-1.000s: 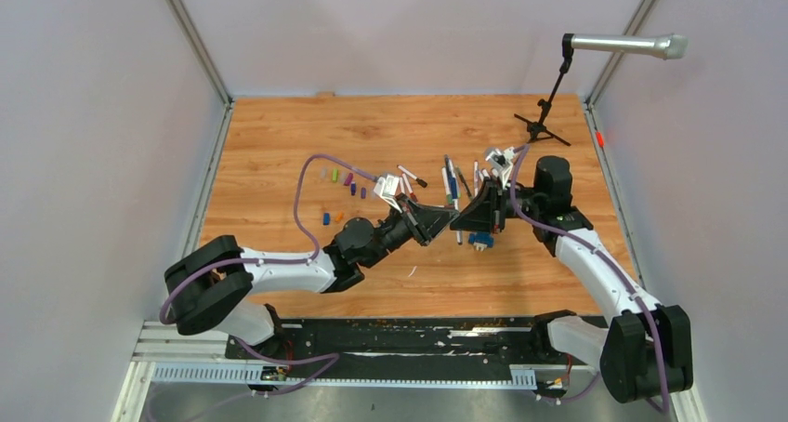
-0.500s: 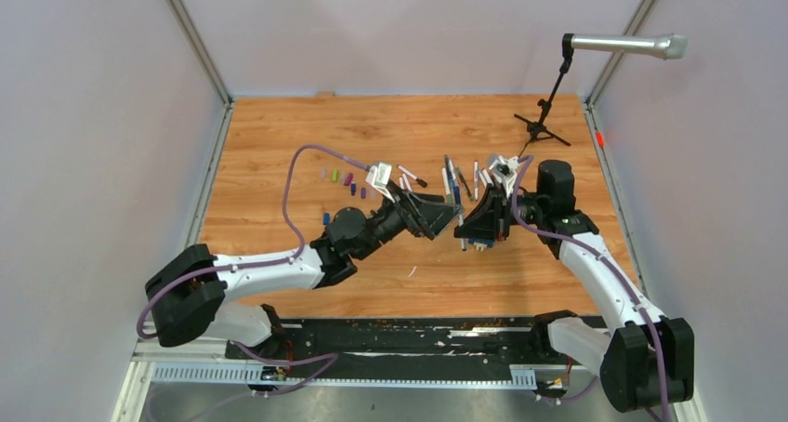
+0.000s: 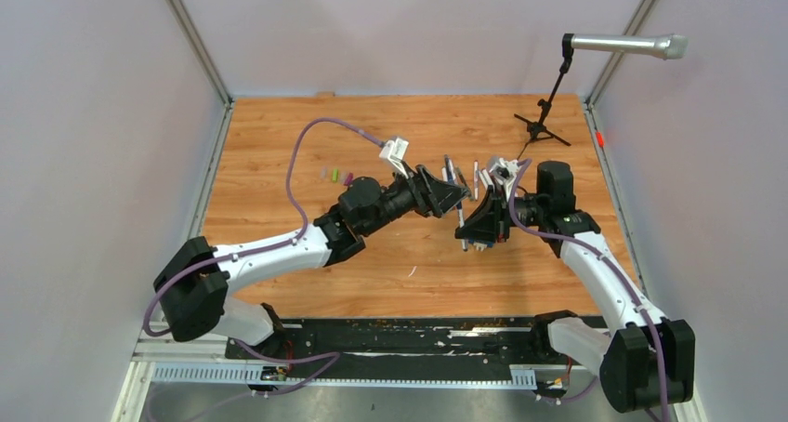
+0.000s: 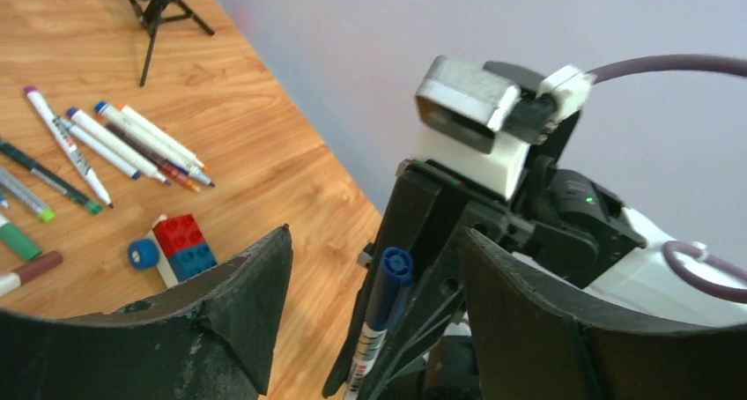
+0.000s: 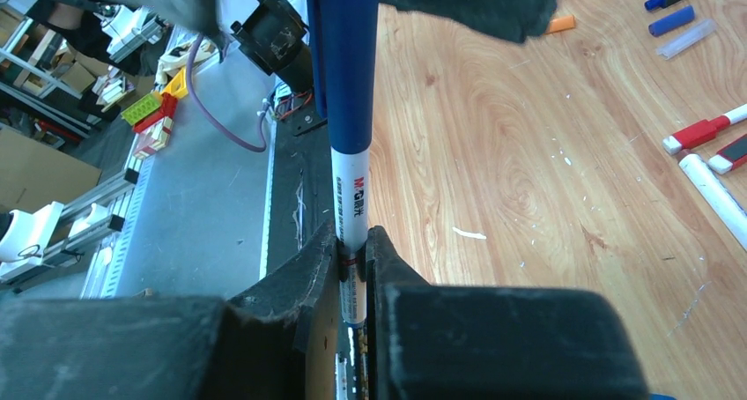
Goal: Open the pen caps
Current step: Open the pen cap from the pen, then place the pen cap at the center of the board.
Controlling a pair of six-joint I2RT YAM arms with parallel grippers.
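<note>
right gripper (image 5: 352,243) has its jaws pinched tight on the white pen barrel (image 5: 353,197), low down. pen stands upright, off the counter (image 3: 279,134), w/ the blue cap (image 4: 389,281) on top. left gripper (image 4: 372,252) has its jaws spread wide, one either side of that cap, not touching it as far as i can tell. so the step in hand looks like: close on the cap & pull it off.

to do it well: get the left jaws level w/ the blue part only, above the white barrel. if they catch the barrel too, the pull does nothing. cap looks roughly centred btwn the jaws in the left wrist view, so check that, then squeeze firm. pull straight along the pen axis, no sideways lever, b/c the right grip is narrow & the barrel could pivot or slip thru. right arm should prob hold put or pull the opposite way.

loose caps (image 3: 334,175) lie on the left part of the counter, apart from the pens lying flat (image 4: 114,144). prob the drop spot for this one.
</note>
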